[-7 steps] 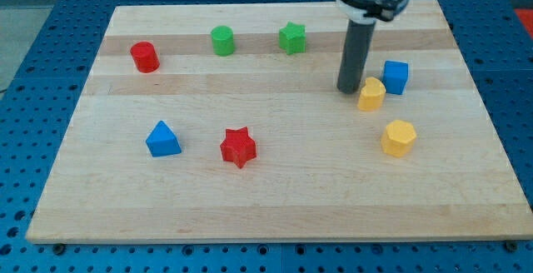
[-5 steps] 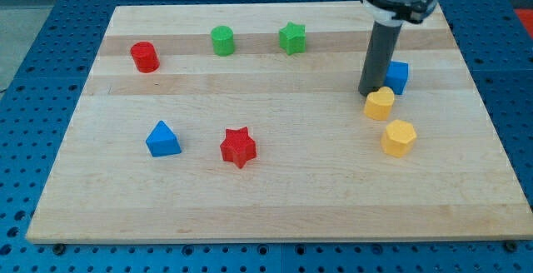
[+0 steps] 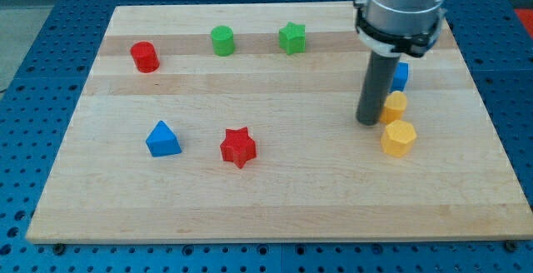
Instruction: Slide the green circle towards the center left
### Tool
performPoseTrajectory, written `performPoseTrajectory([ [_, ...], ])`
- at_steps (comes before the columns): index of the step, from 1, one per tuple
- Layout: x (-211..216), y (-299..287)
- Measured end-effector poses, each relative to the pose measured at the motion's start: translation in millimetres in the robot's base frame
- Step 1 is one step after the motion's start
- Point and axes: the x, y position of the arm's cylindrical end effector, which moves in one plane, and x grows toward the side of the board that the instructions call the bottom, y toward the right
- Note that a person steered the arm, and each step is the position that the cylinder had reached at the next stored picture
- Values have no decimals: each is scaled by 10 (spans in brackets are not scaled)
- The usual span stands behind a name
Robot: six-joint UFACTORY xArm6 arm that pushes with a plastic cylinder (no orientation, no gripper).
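Tip [image 3: 367, 121] beside yellow blocks [image 3: 395, 106], no claw fitted
Route to green circle's [image 3: 222, 40] right side; push down-left steadily

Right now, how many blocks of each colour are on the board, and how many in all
Red: 2, cylinder and star
Green: 2, circle and star
Blue: 2, at and
Yellow: 2, at and
Total: 8

Bright, even light — sharp, soft shadows
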Motion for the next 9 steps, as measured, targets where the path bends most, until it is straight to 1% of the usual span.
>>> performPoseTrajectory([
  [1,0,44],
  [2,158,44],
  [3,159,-22],
  [4,318,280],
  [5,199,-435],
  [6,-345,-947],
  [7,-535,-1281],
  [8,-509,-1829],
  [9,-123,-2143],
])
